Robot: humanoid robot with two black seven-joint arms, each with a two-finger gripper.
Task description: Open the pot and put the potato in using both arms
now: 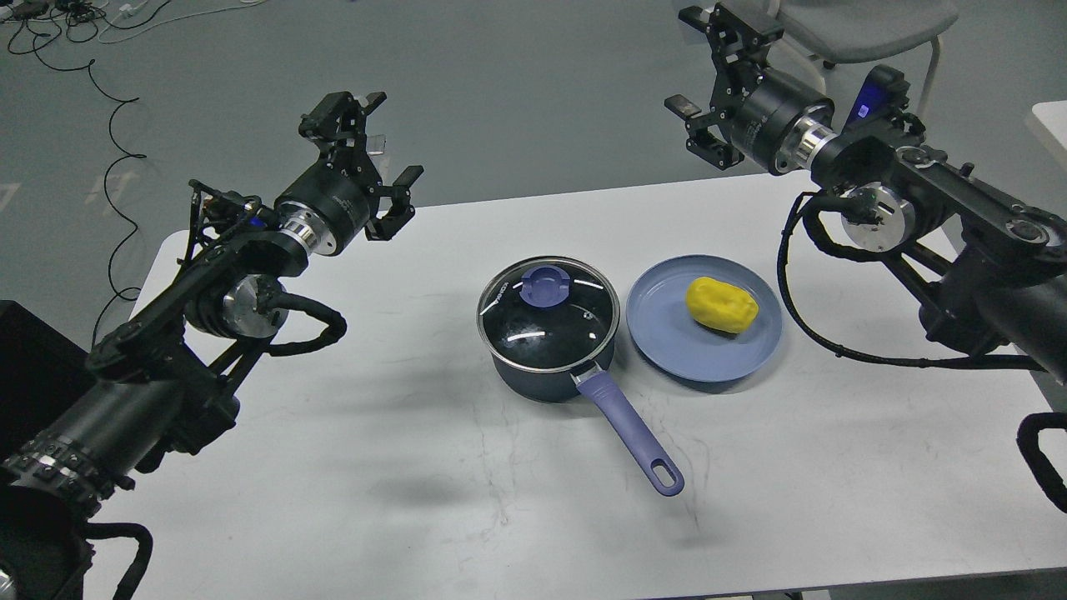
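Pot (pixel 546 354): dark blue, near the middle of the white table (pixel 333 467), upright, lid on
Lid (pixel 548 312): glass with a metal rim, seated flat on the pot, purple knob (pixel 545 286) toward its far side
Handle (pixel 629 433): purple, runs from the pot toward the near right, hanging hole at its end, sticking out above the table
Potato (pixel 721 304): yellow, lying on the plate, right of its centre
Plate (pixel 667 342): pale blue, just beside the pot on its right; rims look very close, whether they touch I cannot tell
Left gripper (pixel 371 158): raised above the table's far left edge, well apart from the pot, fingers spread wide, nothing between them
Left arm (pixel 208 292): black, comes in from the lower left, cable looped under its wrist joint
Right gripper (pixel 708 75): held high beyond the table's far right edge, well away from plate and potato, fingers parted and holding nothing
Right arm (pixel 934 200): black, comes in from the right edge, cable hanging below it over the table
Chair (pixel 867 25): grey, on the floor behind the right gripper
Cables (pixel 92 75): black, trailing across the grey floor at far left
Task state: lid not yet lifted, potato not yet picked up
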